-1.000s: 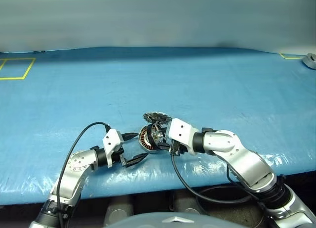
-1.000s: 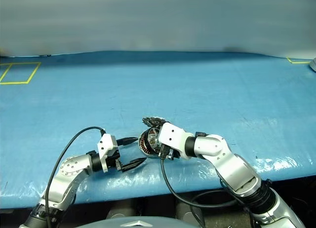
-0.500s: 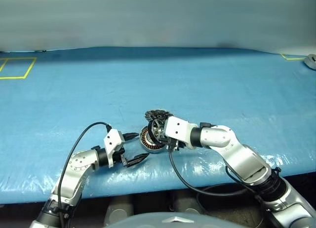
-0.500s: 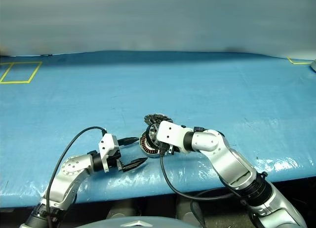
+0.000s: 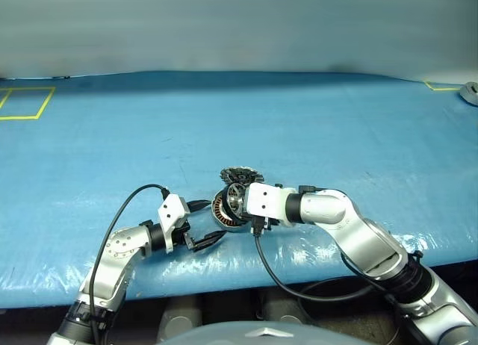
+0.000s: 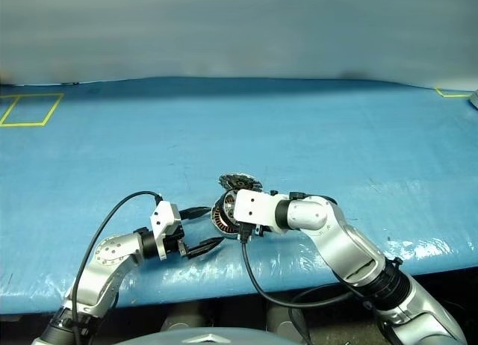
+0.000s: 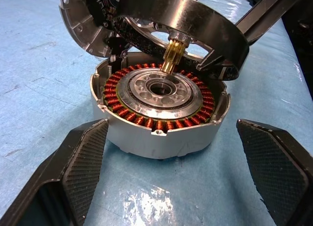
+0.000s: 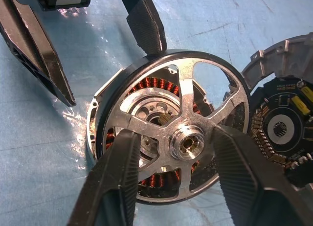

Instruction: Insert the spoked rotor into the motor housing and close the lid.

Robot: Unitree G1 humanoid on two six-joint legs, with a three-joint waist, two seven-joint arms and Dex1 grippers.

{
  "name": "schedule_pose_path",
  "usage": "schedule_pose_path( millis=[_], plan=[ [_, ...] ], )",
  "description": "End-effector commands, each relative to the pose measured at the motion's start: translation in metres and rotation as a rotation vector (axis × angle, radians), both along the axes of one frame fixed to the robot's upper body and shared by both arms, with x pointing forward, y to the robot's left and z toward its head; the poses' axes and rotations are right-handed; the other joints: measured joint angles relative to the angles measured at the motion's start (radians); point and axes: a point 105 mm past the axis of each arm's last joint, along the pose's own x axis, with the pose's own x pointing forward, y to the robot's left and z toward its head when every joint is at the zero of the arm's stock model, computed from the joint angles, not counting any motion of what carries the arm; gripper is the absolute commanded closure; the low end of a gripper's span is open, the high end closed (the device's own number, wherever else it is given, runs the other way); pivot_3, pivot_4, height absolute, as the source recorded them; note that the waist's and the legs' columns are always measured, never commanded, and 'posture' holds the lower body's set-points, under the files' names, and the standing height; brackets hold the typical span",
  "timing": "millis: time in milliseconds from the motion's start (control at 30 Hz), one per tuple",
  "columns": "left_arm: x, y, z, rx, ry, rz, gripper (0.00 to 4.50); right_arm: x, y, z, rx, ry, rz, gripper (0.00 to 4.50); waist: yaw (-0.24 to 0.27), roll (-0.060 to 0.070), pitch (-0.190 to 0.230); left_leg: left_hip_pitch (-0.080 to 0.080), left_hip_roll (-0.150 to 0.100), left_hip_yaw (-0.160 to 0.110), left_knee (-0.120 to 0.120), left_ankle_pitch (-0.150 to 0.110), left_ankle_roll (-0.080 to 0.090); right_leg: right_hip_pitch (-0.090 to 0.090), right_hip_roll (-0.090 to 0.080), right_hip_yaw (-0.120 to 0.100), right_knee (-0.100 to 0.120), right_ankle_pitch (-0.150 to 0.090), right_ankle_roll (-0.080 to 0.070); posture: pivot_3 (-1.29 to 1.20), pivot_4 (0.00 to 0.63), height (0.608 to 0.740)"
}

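Resting low over the crinkled blue table cover (image 5: pixel 314 128), the left gripper (image 5: pixel 207 240) has its two black fingers (image 7: pixel 80 160) spread wide, their diamond-knurled pads flanking the motor housing (image 7: pixel 161 138) without touching it. The housing is a shallow round cup of matte grey metal sitting flat on the cover near the table's front edge, its inside ringed with glossy copper-orange windings around a polished silver centre with a bore. Above it, tilted and not yet seated, is the spoked rotor (image 8: pixel 183 133): bright machined silver spokes, a central hub, a thick dark-sided rim and a small brass pinion pointing down toward the housing's centre. The right gripper (image 8: pixel 188 174) pinches the rotor across its hub, one ribbed black finger (image 8: pixel 117 172) on each side pressed against the spokes. Just beyond the housing, joined at its far edge, the lid (image 8: pixel 283 123) stands open, showing a dark inner face with a pale, segmented grey rim. Farther right along the cover, a yellow tape corner (image 5: pixel 437 86) marks the far edge.
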Motion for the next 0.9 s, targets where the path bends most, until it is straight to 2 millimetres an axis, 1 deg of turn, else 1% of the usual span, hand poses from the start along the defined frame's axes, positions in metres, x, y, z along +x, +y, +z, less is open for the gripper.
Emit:
schedule_pose_path(
  millis=[33, 133, 300, 400, 500, 533, 600, 767, 800, 900],
  plan=[
    [-0.001, -0.006, 0.010, -0.016, -0.038, -0.025, 0.00, 0.001, 0.002, 0.007, 0.018, -0.029, 0.005, 1.10, 0.001, 0.000, 0.000, 0.000, 0.000, 0.000, 0.000, 0.000, 0.000, 0.000, 0.000, 0.000, 0.000, 0.000, 0.000, 0.00, 0.150, 0.740],
    [-0.001, -0.006, 0.009, -0.016, -0.036, -0.026, 0.00, -0.002, 0.002, 0.010, 0.033, -0.015, 0.018, 1.10, 0.001, 0.000, 0.000, 0.000, 0.000, 0.000, 0.000, 0.000, 0.000, 0.000, 0.000, 0.000, 0.000, 0.001, -0.001, 0.00, 0.150, 0.740],
    [0.000, -0.005, 0.009, -0.015, -0.037, -0.025, 0.00, -0.001, 0.001, 0.012, 0.055, -0.011, 0.006, 1.10, 0.001, 0.000, 0.000, 0.000, 0.000, 0.000, 0.000, 0.000, 0.000, 0.000, 0.000, 0.000, 0.000, 0.000, -0.001, 0.00, 0.150, 0.740],
    [0.000, -0.005, 0.009, -0.014, -0.038, -0.024, 0.00, -0.002, 0.002, 0.016, 0.111, 0.010, -0.011, 1.10, 0.001, 0.000, 0.000, 0.000, 0.000, 0.000, 0.000, 0.000, 0.000, 0.000, 0.000, 0.000, 0.000, 0.000, -0.001, 0.00, 0.150, 0.740],
    [0.000, -0.004, 0.009, -0.015, -0.039, -0.023, 0.00, -0.004, 0.005, 0.022, 0.212, 0.044, -0.022, 1.73, 0.001, 0.000, 0.000, 0.000, 0.000, 0.000, 0.000, 0.000, 0.000, 0.000, 0.000, 0.000, 0.000, 0.000, -0.001, 0.00, 0.150, 0.740],
    [0.000, -0.004, 0.009, -0.014, -0.039, -0.022, 0.00, -0.003, 0.005, 0.022, 0.253, 0.070, -0.046, 2.08, 0.002, 0.000, 0.000, 0.000, 0.000, 0.000, 0.000, 0.000, 0.000, 0.000, 0.000, -0.001, 0.000, 0.000, -0.001, 0.00, 0.150, 0.740],
    [0.000, -0.004, 0.009, -0.014, -0.039, -0.022, 0.00, 0.001, 0.003, 0.019, 0.288, 0.093, -0.097, 2.65, 0.002, 0.000, 0.000, 0.000, 0.000, 0.000, 0.000, 0.000, 0.000, 0.001, 0.000, -0.001, 0.000, 0.001, -0.001, 0.00, 0.150, 0.740],
    [0.000, -0.003, 0.009, -0.011, -0.039, -0.022, 0.00, 0.002, 0.004, 0.008, 0.316, 0.141, -0.145, 4.36, 0.001, 0.000, 0.000, 0.000, 0.000, 0.000, 0.000, 0.000, 0.000, 0.000, 0.000, 0.000, 0.000, 0.000, -0.001, 0.00, 0.150, 0.740],
    [0.000, -0.003, 0.009, -0.011, -0.039, -0.023, 0.00, 0.003, 0.004, 0.006, 0.325, 0.149, -0.158, 4.47, 0.002, 0.000, 0.000, 0.000, 0.000, 0.000, 0.000, 0.000, 0.000, 0.001, 0.000, -0.001, 0.000, 0.000, -0.001, 0.00, 0.150, 0.740],
    [0.000, -0.003, 0.009, -0.008, -0.038, -0.026, 0.00, 0.010, 0.004, -0.001, 0.358, 0.179, -0.218, 4.47, 0.001, 0.000, 0.000, 0.000, 0.000, 0.000, 0.000, 0.000, 0.000, 0.000, 0.000, 0.000, 0.000, 0.001, -0.001, 0.00, 0.150, 0.740]
  ],
)
